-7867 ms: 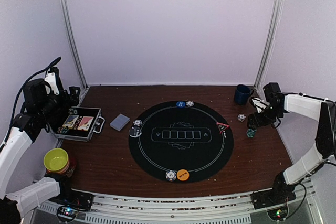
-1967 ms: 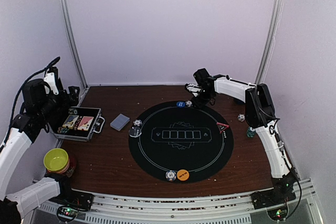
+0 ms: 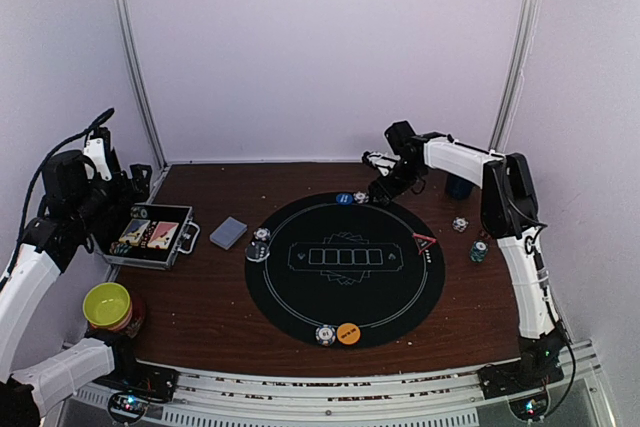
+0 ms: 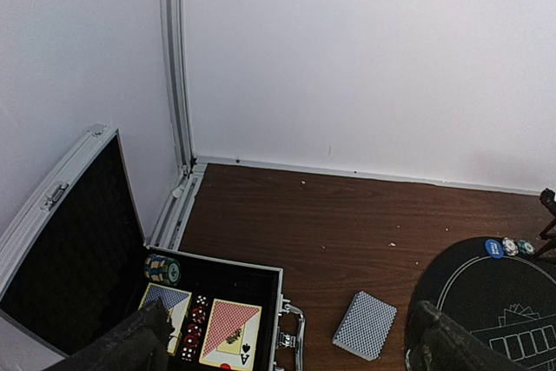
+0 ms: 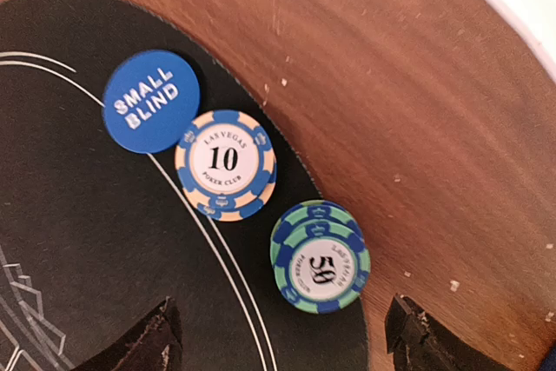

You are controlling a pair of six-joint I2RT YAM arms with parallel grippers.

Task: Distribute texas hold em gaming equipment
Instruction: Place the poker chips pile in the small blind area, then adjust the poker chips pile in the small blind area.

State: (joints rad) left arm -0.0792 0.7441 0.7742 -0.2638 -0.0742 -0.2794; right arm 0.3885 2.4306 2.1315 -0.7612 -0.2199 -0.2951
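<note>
Top external, near side: orange button [image 3: 348,332] and a striped chip [image 3: 325,334] sit at 6 o'clock on the round mat [image 3: 300,297]. Off the mat at 9 o'clock, the card deck [image 3: 228,232] lies undealt. Over the open case [image 4: 69,249] the left claw [image 4: 291,345] gapes wide, empty. Far rim, 12 o'clock: a green 50 stack [image 5: 321,257], not there seconds back, straddles the mat edge beside the 10 chip [image 5: 225,163] and Small Blind button [image 5: 151,101]. The right claw [image 5: 282,345], spread wide and empty, has drawn back. That seat looks served.

Yellow-green bowl [image 3: 107,304] lower L of top view, at edge of brown table [image 3: 200,322]. Open metal case [image 3: 186,238] mid-L. Round black mat [image 3: 345,299] ctr. Dark blue cup [image 3: 461,188] upper R, partly hidden.
</note>
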